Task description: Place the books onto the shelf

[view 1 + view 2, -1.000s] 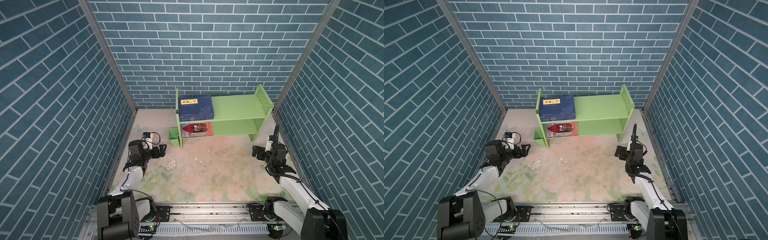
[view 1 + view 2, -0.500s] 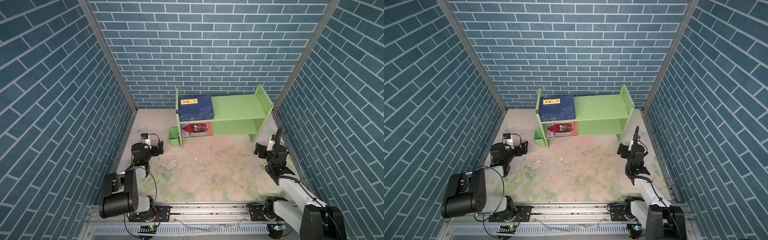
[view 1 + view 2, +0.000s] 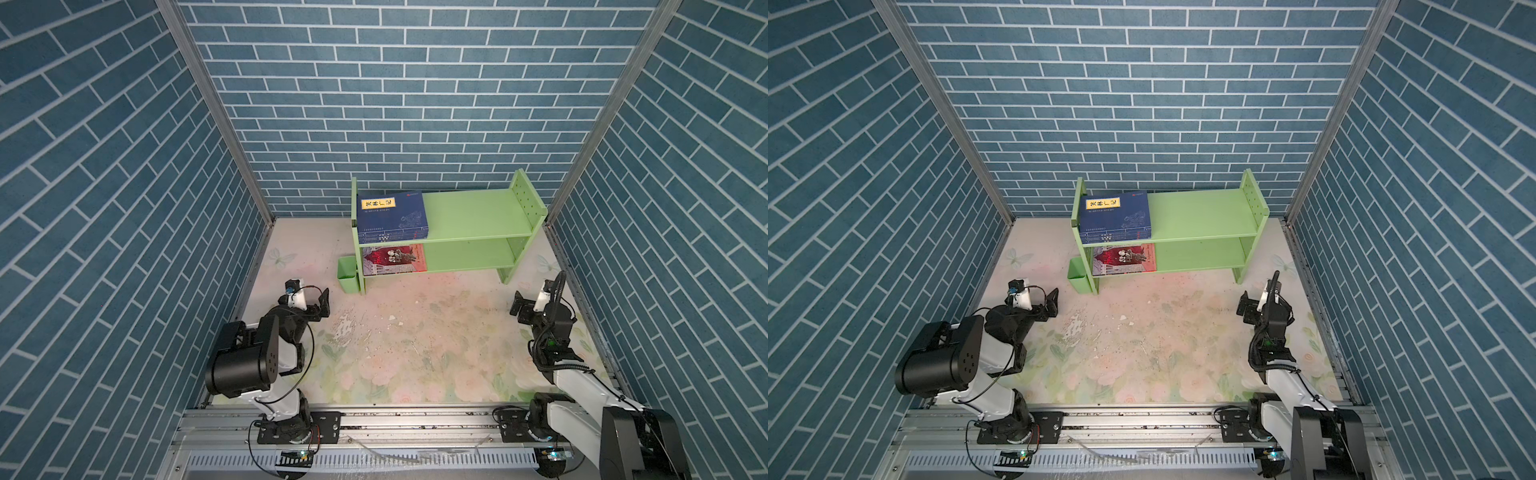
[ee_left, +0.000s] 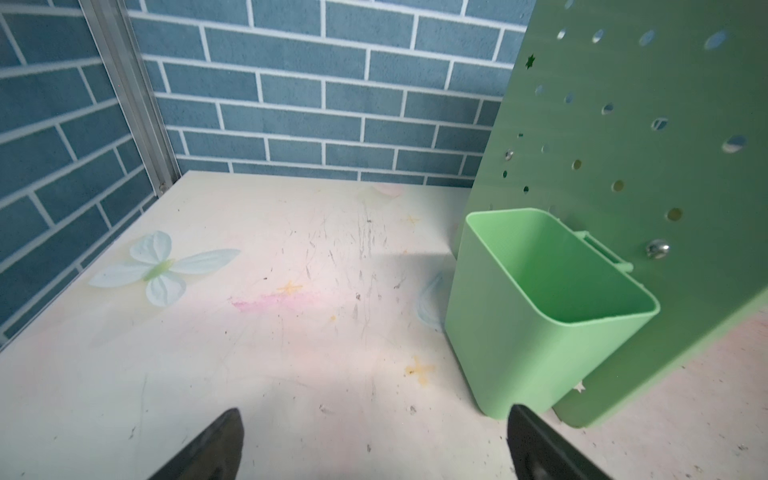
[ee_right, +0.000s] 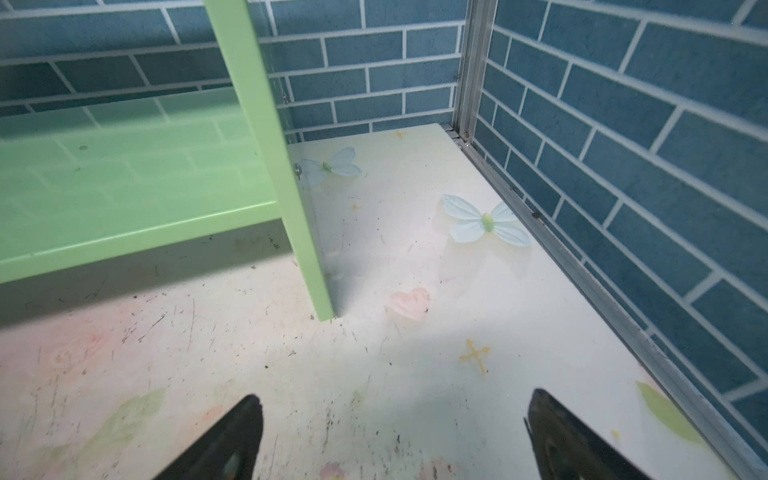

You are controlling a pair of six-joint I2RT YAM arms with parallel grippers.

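Ahead and to the right of my left gripper, the books lie flat on both tiers of the shelf. My right gripper is farther from them. Both grippers gape empty, and I judge nothing is left to fetch.

Left arm: white links between black joint housings; one big black cylinder motor, small screw holes in its round end face.
Left camera: small white block with a blue part on top; a thin black cable loops from it.
Left gripper: black body; two dark fingers tapering to blunt tips.
Right arm: white links, black joints; a ribbed black cable hose runs along it; one small green light.
Right gripper: black; fingers matching the left pair.
Bases: black plates with screws, thin black wires trailing.
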